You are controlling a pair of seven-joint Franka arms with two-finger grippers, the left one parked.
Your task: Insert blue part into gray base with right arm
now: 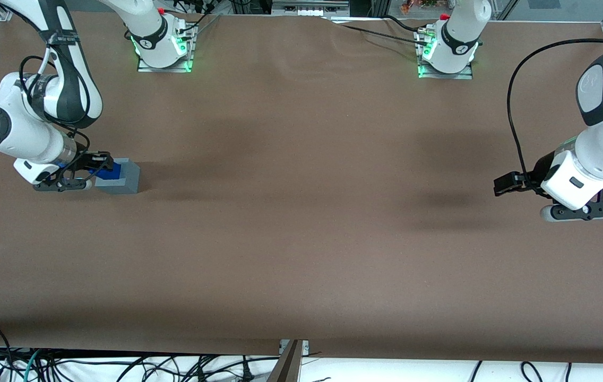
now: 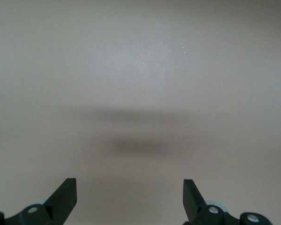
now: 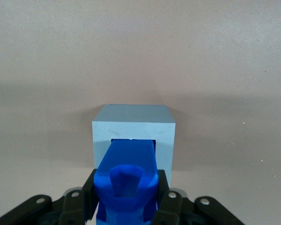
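No writing is readable; the gripper (image 3: 126,206) clamps the knobbed blue part (image 3: 127,180), whose tip sits in the square socket of the gray base (image 3: 133,126) on the brown table (image 1: 301,239) at about nine o'clock in the front view, toward the working arm's end.

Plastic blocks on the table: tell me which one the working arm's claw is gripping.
The blue part. The claw is shut on its knobbed end, while its other end sits in the socket of the gray base, the larger cube resting on the table, ungripped.
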